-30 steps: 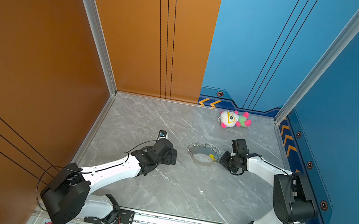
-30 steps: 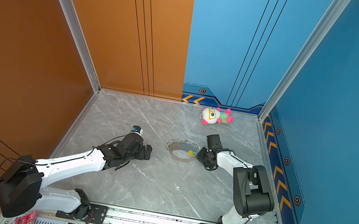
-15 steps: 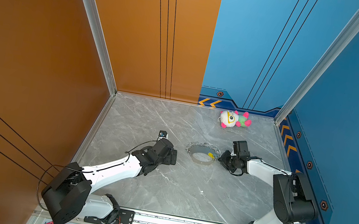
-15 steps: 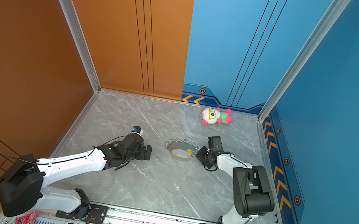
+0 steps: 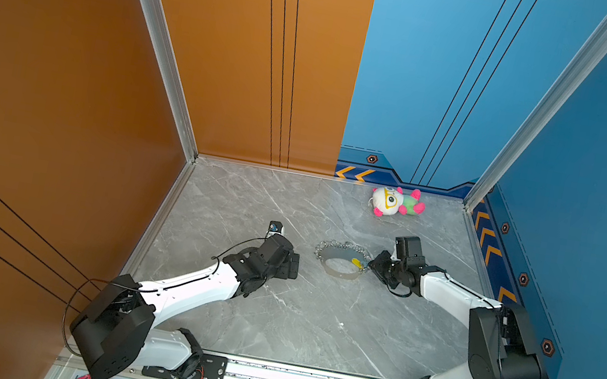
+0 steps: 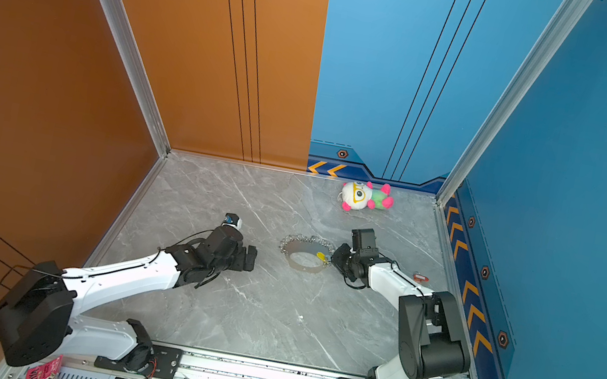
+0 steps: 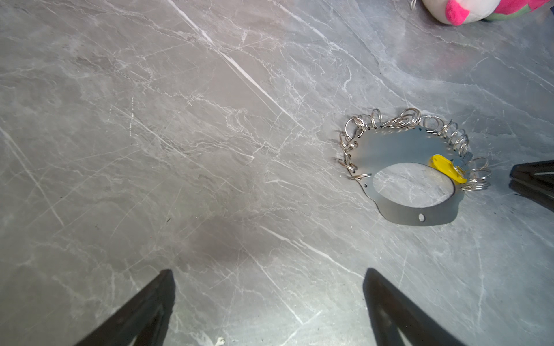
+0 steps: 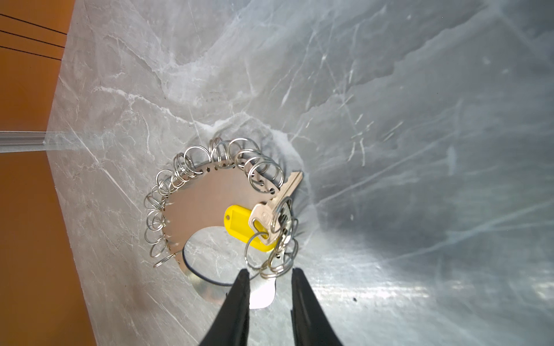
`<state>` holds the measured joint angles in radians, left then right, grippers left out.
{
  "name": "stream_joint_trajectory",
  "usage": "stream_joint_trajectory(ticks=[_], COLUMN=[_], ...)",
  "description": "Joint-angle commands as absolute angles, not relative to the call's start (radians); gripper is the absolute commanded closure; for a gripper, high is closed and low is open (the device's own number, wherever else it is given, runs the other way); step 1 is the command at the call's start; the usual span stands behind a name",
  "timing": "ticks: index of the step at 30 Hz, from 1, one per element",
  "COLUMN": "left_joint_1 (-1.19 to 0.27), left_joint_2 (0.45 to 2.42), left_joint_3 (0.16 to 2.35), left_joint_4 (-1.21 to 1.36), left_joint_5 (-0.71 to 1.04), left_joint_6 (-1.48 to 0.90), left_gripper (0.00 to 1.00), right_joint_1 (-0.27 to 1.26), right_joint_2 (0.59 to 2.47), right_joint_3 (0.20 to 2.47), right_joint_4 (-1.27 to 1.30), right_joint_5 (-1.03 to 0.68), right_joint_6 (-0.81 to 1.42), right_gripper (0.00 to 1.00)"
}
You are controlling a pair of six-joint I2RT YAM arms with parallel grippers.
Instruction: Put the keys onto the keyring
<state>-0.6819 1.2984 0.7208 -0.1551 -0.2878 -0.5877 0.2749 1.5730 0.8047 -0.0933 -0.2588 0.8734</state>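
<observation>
As I look in from the front rail, the left gripper is nearest, low over the bare grey marble tabletop, its jaws spread wide and empty. Just beyond it and to its right lies the keyring, a flat grey metal oval edged with silver wire rings, resting on the table. A key with a yellow tag sits on the oval's right side among the rings; I cannot tell whether it is threaded on. The right gripper points at that edge, its jaws a narrow gap apart and holding nothing, tips just beside the outermost rings. A small red-orange key lies beside the right forearm. Farthest back, near the blue wall, lies a white, green and pink plush toy.
</observation>
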Motion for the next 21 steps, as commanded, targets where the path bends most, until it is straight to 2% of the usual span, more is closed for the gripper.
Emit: stream_joint_trajectory(ticks=[1, 5, 21], left_joint_1=[-0.689, -0.689, -0.688], left_joint_2=[1.31, 1.304, 1.301], left_joint_3=[0.726, 0.721, 0.713], left_joint_4=[-0.179, -0.179, -0.179], left_joint_5=[-0.302, -0.305, -0.305], left_joint_6=[-0.569, -0.568, -0.568], left_gripper=[0.02, 0.02, 0.02], right_joint_1=[0.281, 0.295, 0.302], right_joint_2=[1.587, 1.604, 1.683], right_joint_3=[0.817, 0.816, 0.826], right_joint_4=[-0.111, -0.1, -0.067], right_joint_5=[-0.242, -0.241, -0.218], right_joint_6=[0.888, 0.905, 0.917], right_gripper=[0.75, 0.78, 0.8])
